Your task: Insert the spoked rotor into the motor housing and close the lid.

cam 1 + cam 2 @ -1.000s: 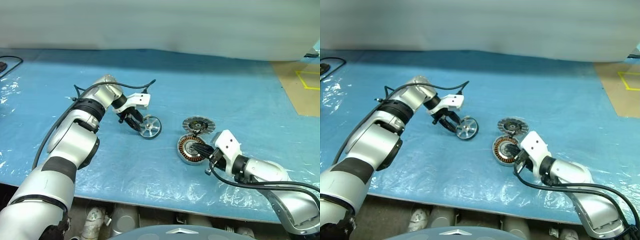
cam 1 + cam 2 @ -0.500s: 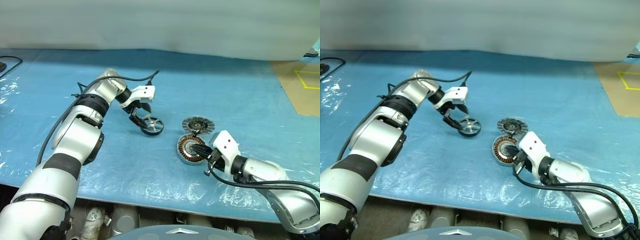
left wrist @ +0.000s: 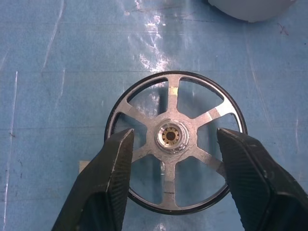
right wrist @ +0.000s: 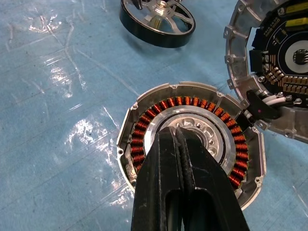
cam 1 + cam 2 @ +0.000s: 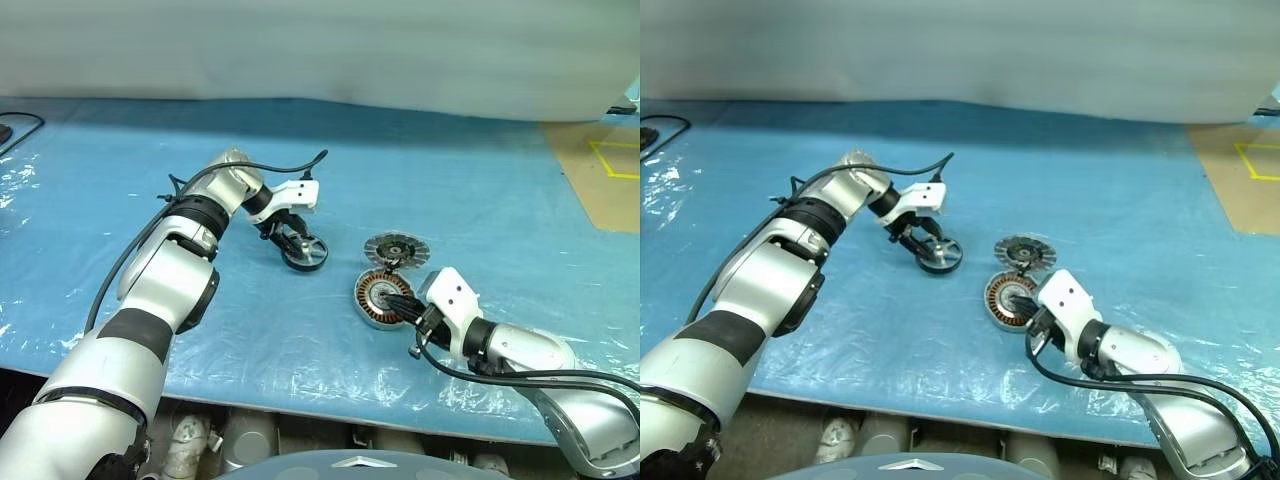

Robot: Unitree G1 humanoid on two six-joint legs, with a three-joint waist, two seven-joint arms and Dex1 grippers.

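The spoked rotor [image 3: 175,142] lies flat on the blue table [image 5: 480,180], right under the left end effector [image 5: 288,238], whose two fingers stand apart on either side of its hub. The motor housing [image 5: 381,298] sits off to the robot's right, with the right end effector [image 4: 179,144] pressed shut on its middle, and the lid [image 5: 394,247] lies just behind it

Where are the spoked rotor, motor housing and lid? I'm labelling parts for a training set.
spoked rotor [image 3: 171,137], left wrist view, on its silver hub.
motor housing [image 4: 190,102], right wrist view, on the copper windings.
lid [image 5: 394,248], left eye view, on its dark centre.
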